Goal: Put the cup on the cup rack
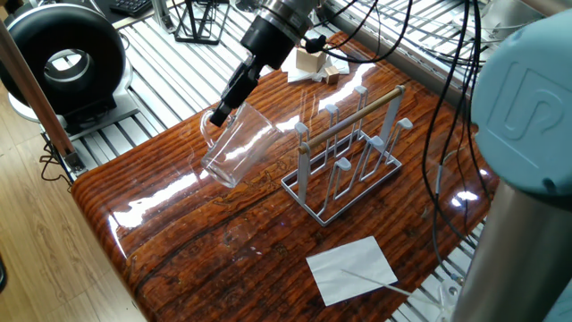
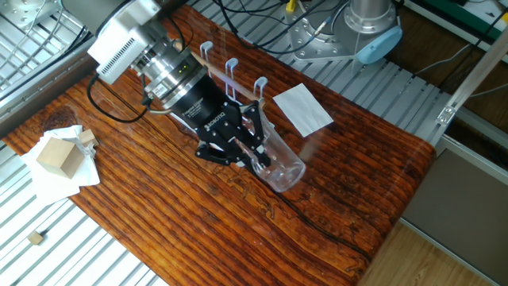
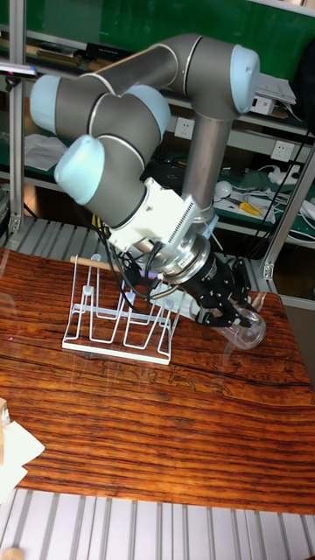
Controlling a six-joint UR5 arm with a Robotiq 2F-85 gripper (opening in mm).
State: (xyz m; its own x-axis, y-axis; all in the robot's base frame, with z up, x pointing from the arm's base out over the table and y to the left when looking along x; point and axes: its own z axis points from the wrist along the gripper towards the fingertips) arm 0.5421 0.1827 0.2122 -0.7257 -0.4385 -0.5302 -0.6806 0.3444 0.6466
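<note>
The cup point(image 1: 234, 145) is clear glass and hangs tilted above the wooden table, left of the cup rack point(image 1: 344, 165). My gripper point(image 1: 217, 114) is shut on the cup's handle. From the other side, the gripper point(image 2: 259, 156) holds the cup point(image 2: 286, 169) almost on its side, just in front of the cup rack point(image 2: 232, 73), which the wrist partly hides. In the tall view the cup point(image 3: 245, 329) sticks out to the right of the gripper point(image 3: 226, 317), past the right end of the cup rack point(image 3: 118, 322).
A white sheet of paper point(image 1: 352, 268) lies on the table beyond the rack's near end. Wooden blocks point(image 2: 57, 155) rest on white paper at the table's far corner. A black wire stand point(image 1: 198, 20) and a black round device point(image 1: 61, 55) sit off the table.
</note>
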